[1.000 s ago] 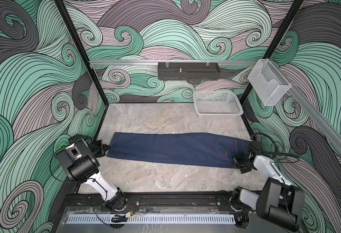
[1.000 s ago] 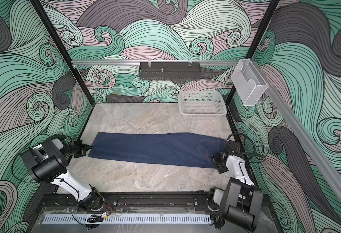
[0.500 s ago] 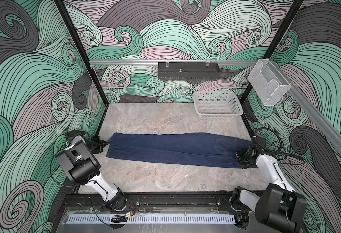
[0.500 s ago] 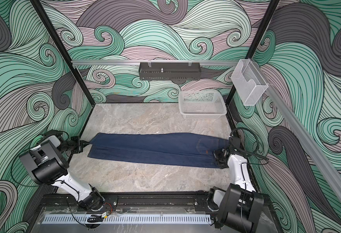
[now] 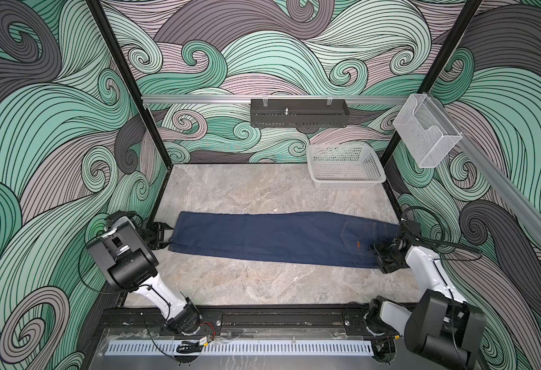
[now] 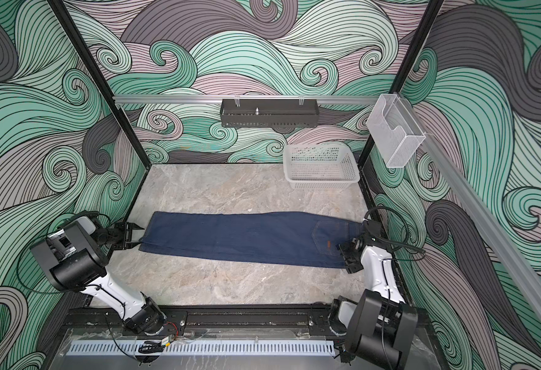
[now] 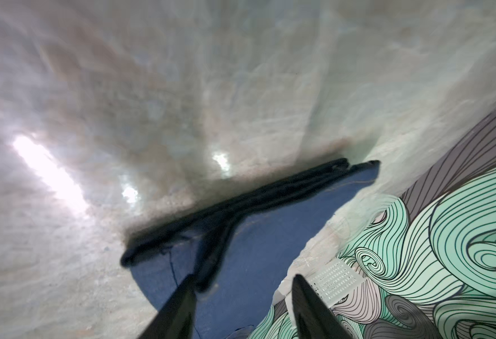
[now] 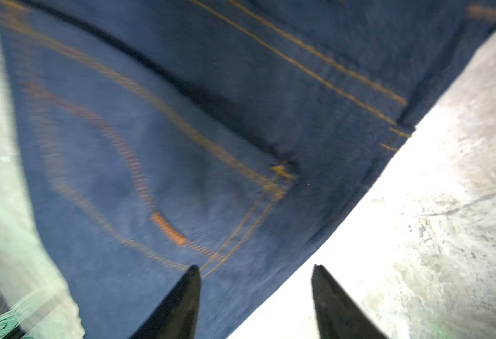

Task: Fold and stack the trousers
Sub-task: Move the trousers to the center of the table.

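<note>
Trousers [image 5: 272,238] lie flat across the tabletop [image 5: 246,282], legs together, hems at 9 o'clock, waist at 3. Left end effector [image 5: 168,236] and right end effector [image 5: 378,259] stand spread, empty. Crosswise folds and stacking seemingly remain.

The desk [image 5: 246,288] is carrying trousers [image 5: 262,238] lying flat across its middle and a basket [image 5: 352,183] sitting in its far right corner.

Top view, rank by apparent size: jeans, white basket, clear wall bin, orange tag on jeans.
1. trousers, clearly largest.
2. white basket and clear wall bin: look alike; bin hangs nearer the camera, so unranked.
3. orange tag, tiny.
</note>
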Motion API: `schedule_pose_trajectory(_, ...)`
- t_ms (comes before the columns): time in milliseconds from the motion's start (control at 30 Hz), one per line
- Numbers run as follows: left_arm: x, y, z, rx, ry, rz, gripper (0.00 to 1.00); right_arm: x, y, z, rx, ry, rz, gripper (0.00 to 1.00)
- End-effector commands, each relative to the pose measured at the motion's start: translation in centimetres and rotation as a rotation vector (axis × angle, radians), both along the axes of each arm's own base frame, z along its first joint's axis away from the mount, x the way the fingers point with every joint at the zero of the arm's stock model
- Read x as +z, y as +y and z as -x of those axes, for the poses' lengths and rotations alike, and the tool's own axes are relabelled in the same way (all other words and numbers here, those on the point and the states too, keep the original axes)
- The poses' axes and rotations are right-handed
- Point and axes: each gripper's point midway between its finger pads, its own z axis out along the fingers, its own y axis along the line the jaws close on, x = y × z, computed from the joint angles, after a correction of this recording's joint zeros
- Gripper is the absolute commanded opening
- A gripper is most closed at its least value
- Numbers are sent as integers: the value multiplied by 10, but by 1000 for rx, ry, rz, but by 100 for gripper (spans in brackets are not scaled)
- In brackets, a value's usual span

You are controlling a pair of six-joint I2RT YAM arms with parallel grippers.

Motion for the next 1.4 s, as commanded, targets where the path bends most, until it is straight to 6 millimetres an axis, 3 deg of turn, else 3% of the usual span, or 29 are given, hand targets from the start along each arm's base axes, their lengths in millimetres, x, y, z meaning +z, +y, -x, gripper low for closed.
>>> schedule_pose_trajectory(0, 39, 12, 8, -74, 9, -140, 62, 22, 3, 3, 65, -14, 37, 71)
schedule_pose_trajectory(100, 53, 14, 6, -163, 26, -218, 65, 36, 7, -1, 102, -52, 65, 72)
schedule_pose_trajectory(300, 52, -15, -28, -401, -38, -266, 67, 40, 36, -27, 273, -84, 101, 66)
schedule_pose_trajectory(467, 39, -30, -41, -520, -25, -265, 67, 12, 67, -41, 436, -30, 117, 60)
schedule_pose_trajectory(567, 34, -32, -40, -551, -5, -265, 67, -13, 73, -44, 468, 28, 106, 59)
schedule_pose_trajectory(733, 28, -30, -31, -609, 44, -290, 67, -44, 62, -43, 505, 151, 150, 62)
schedule_pose_trajectory(833, 28, -27, -28, -637, 78, -321, 68, -51, 53, -39, 495, 206, 173, 65)
schedule_pose_trajectory(1033, 19, -25, -22, -677, 132, -328, 77, -51, 13, -28, 386, 287, 233, 71)
schedule_pose_trajectory(1167, 10, -29, -20, -706, 159, -315, 78, -56, -12, -24, 291, 328, 239, 71)
schedule_pose_trajectory(1367, -5, -45, -24, -792, 175, -277, 76, -52, -20, -28, 241, 305, 204, 71)
